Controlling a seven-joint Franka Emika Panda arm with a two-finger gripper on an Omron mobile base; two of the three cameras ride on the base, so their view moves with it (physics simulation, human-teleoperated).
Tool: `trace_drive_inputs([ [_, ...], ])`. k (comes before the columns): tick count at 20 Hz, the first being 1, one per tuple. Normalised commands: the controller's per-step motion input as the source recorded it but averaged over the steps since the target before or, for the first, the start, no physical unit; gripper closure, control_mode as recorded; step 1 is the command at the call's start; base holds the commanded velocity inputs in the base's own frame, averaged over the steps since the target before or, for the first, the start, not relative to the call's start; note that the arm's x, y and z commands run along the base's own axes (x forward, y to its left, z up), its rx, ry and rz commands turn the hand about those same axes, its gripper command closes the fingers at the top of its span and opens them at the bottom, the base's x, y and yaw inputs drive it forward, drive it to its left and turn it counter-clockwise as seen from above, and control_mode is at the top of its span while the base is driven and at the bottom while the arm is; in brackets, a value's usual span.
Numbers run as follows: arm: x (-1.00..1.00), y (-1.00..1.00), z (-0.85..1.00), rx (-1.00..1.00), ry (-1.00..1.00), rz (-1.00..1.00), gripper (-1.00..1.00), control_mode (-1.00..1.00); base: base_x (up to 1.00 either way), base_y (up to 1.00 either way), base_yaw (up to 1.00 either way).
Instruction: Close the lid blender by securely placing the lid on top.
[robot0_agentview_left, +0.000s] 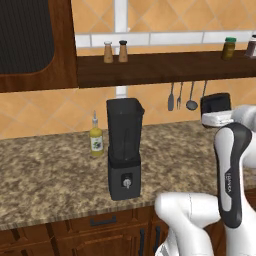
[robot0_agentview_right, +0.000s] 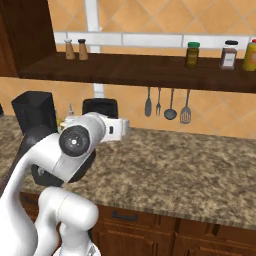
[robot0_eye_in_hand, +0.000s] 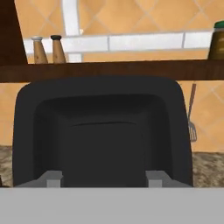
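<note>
The tall black blender (robot0_agentview_left: 124, 150) stands on the granite counter (robot0_agentview_left: 50, 172) near its front edge, with the top of its jar uncovered; its jar (robot0_agentview_right: 34, 112) also shows at the left of the right base view, partly behind my arm. The lid (robot0_agentview_left: 216, 102) is a black rounded-square cap, held up on edge well to the right of the blender and about level with the jar's rim. My gripper (robot0_agentview_left: 217, 114) is shut on the lid. In the hand view the lid (robot0_eye_in_hand: 103, 131) looms close above my gripper (robot0_eye_in_hand: 104, 180). The lid (robot0_agentview_right: 100, 107) stands just above my gripper (robot0_agentview_right: 103, 117).
A small yellow oil bottle (robot0_agentview_left: 96, 140) stands just left of the blender. Above the counter runs a dark wooden shelf (robot0_agentview_left: 165, 67) with two shakers (robot0_agentview_left: 115, 51) and spice jars (robot0_agentview_right: 192, 54). Several utensils (robot0_agentview_right: 165, 104) hang beneath it on the tiled wall.
</note>
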Motion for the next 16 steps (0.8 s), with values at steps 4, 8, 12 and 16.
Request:
trace_drive_inputs([
  [4,-0.12,0.29,1.00,-0.02,0.23,0.00,1.00,-1.00,0.00,0.00,0.00],
  [8,-0.01,0.23,1.00,0.00,0.42,0.06,1.00,-1.00,0.00,0.00,0.00],
  [12,0.01,0.55,0.41,-0.06,0.43,0.07,1.00,-1.00,0.00,0.00,0.00],
  [16,0.00,0.53,-0.02,0.00,0.07,0.03,1.00,-1.00,0.00,0.00,0.00],
])
